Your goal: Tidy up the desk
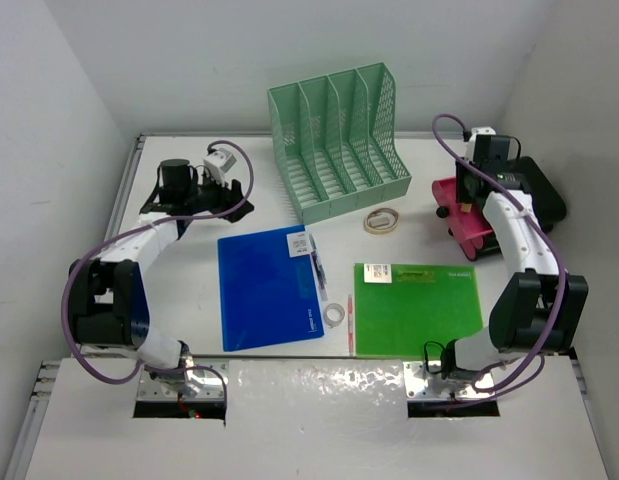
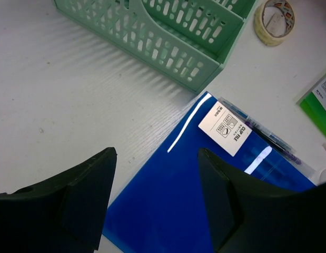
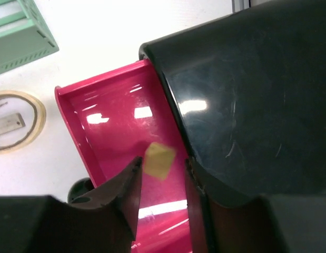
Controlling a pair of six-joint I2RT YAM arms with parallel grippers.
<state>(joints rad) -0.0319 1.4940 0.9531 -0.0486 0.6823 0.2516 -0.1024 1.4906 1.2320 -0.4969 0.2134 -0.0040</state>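
On the desk point(image 1: 419, 240), tape roll point(image 1: 382, 221) lies between file rack point(image 1: 337, 140) and tray point(image 1: 467, 233)

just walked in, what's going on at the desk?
The right gripper is over the pink tray, jaws parted, with a small yellow piece between them that looks loose rather than clamped. The left gripper hovers open over the blue clip file, holding nothing. The green folder and a tape roll lie out on the desk.

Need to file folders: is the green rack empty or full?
Empty. Top view shows the rack's slots bare; the blue folder and green folder lie flat on the desk.
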